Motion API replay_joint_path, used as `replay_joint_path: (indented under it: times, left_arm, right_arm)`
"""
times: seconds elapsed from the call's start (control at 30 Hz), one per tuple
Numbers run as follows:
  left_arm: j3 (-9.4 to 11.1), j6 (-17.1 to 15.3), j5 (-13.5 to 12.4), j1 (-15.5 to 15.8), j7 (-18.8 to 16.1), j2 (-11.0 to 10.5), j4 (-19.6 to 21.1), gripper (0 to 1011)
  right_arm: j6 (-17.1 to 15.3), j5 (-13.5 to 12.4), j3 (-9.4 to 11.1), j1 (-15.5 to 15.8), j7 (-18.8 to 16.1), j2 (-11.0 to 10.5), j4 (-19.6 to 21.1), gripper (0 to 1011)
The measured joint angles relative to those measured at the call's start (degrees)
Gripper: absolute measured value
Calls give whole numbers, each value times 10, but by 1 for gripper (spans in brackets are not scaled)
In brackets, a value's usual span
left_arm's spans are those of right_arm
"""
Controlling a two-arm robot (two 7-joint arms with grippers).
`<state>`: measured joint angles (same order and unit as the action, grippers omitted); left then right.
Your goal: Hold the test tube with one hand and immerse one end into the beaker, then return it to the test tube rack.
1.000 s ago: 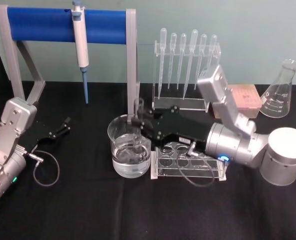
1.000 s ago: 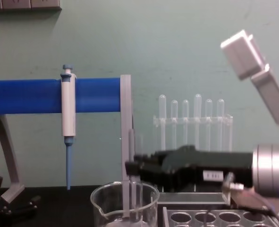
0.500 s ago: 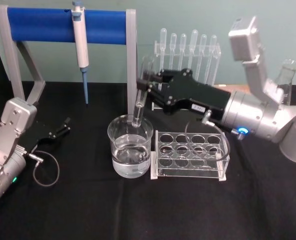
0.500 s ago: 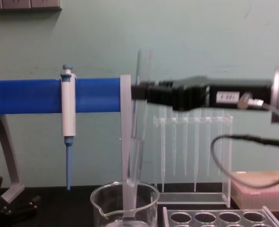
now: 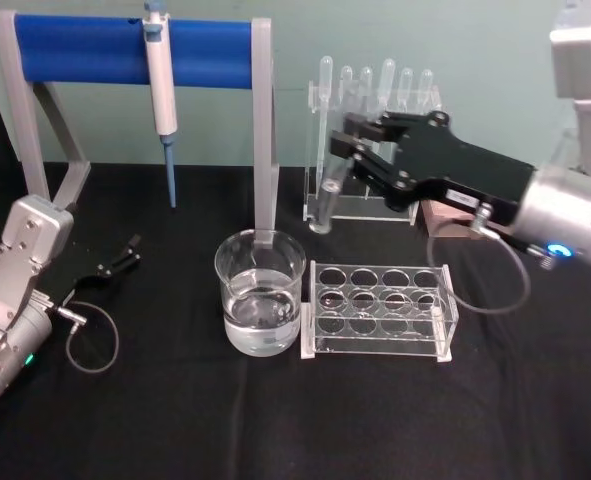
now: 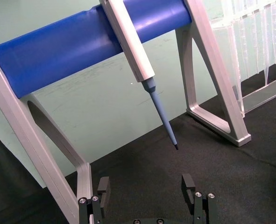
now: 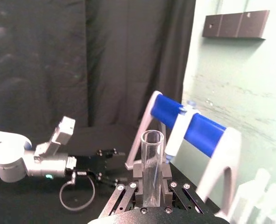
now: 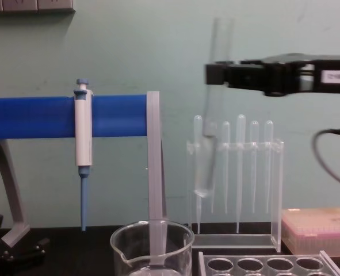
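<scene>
The test tube (image 5: 327, 196) is a clear glass tube hanging tilted in the air, up and to the right of the beaker and in front of the pipette stand. My right gripper (image 5: 349, 150) is shut on its upper part, and the open rim sticks up between the fingers (image 7: 137, 171). In the chest view the test tube (image 8: 207, 144) hangs with its round end well above the beaker (image 8: 152, 246) and outside it. The beaker (image 5: 260, 291) holds clear liquid and stands at the table's middle. My left gripper (image 5: 125, 255) lies parked at the left, open (image 6: 146, 186).
A clear rack with round holes (image 5: 380, 312) stands right of the beaker. Behind it is the pipette stand (image 5: 375, 120). A white-and-blue pipettor (image 5: 160, 75) hangs on the blue bar frame (image 5: 85, 50). A pink box (image 8: 319, 227) sits at the back right.
My right gripper has lifted the test tube out of the beaker and carried it up and to the right. The left arm has not moved.
</scene>
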<state>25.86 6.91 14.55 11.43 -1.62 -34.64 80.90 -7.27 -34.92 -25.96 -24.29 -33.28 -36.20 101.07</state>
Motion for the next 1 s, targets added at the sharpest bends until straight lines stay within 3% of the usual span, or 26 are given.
replay_joint_path:
  times: [0.33, 1.0]
  left_arm:
    - [0, 0, 0, 0, 0, 0, 0, 1000]
    - [0, 0, 0, 0, 0, 0, 0, 1000]
  right_arm:
    - [20, -15, 23, 50, -2, -48, -3, 222]
    - [33, 10, 15, 80, -2, -47, -24, 222]
